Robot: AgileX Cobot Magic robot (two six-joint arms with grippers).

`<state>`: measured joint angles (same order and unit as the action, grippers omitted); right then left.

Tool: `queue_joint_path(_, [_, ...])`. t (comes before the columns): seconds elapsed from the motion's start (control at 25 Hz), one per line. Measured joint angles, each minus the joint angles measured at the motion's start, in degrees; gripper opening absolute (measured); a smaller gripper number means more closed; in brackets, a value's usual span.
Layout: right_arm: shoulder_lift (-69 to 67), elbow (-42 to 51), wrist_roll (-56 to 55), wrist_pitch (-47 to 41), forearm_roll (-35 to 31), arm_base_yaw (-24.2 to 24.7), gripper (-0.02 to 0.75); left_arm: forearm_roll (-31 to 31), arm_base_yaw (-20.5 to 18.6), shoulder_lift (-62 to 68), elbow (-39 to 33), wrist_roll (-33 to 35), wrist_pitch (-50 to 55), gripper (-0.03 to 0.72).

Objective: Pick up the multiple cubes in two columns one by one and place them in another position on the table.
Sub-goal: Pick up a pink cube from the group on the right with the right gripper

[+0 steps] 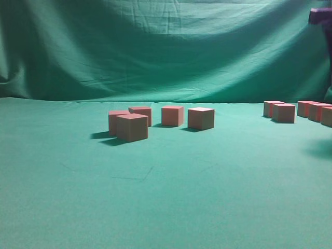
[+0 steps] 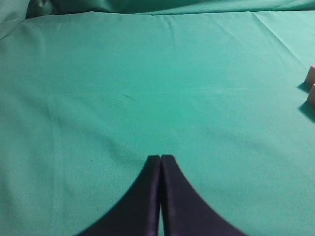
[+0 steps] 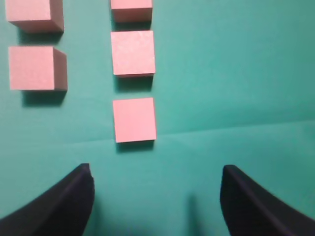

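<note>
Two columns of pink cubes lie below my right gripper (image 3: pixel 156 168), which hangs open and empty above the green table (image 3: pixel 236 73). The nearest cube (image 3: pixel 135 119) lies just ahead of the fingertips, left of centre. Behind it in the same column is a second cube (image 3: pixel 133 53), and the other column's cube (image 3: pixel 34 68) is to the left. In the exterior view these columns (image 1: pixel 284 112) are at the right. Several more cubes (image 1: pixel 132 127) form a loose group mid-table. My left gripper (image 2: pixel 160 157) is shut over bare cloth, holding nothing.
A wrinkled green backdrop (image 1: pixel 166 46) hangs behind the table. A dark part of the right arm (image 1: pixel 320 15) shows at the exterior view's top right corner. Two cube edges (image 2: pixel 311 74) peek in at the right border of the left wrist view.
</note>
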<state>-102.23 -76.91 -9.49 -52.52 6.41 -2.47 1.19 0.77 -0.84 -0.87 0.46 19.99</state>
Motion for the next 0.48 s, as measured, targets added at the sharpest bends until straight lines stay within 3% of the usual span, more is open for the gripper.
queue_joint_path(0.48, [-9.8, 1.6, 1.2, 11.0, -0.6, 0.0, 0.517, 0.0, 0.0, 0.0, 0.0, 0.0, 0.0, 0.000])
